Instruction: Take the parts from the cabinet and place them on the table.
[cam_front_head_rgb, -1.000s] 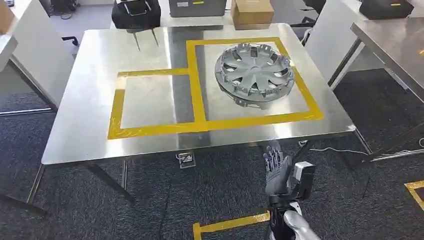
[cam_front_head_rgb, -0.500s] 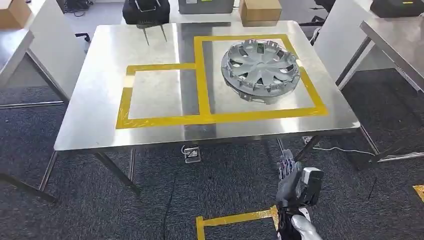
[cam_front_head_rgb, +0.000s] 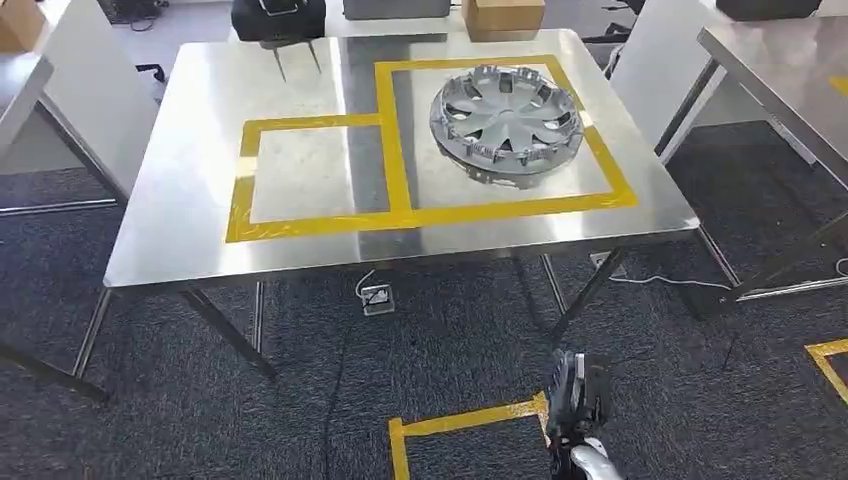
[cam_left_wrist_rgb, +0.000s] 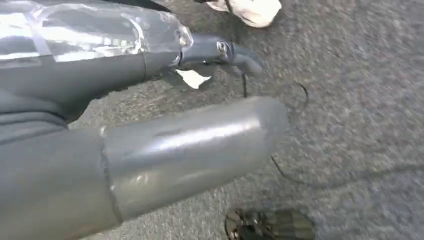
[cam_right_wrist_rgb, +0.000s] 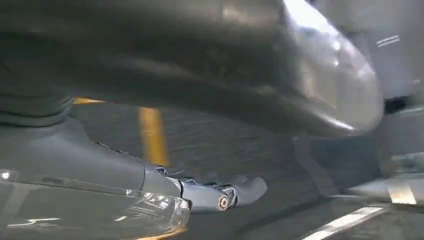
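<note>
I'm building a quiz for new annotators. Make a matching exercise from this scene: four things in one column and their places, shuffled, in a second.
Things
1. silver plastic hubcap
2. brown cardboard box
3. black seat headrest with two metal prongs
4. right hand

Places
A. hanging low over the grey carpet, in front of the steel table
B. at the table's far left edge, prongs pointing onto the top
C. inside the larger yellow tape rectangle
D. beyond the table's far edge, behind the hubcap

Pairs: 1-C, 2-D, 3-B, 4-A

A cardboard box sits beyond the yellow tape.
</note>
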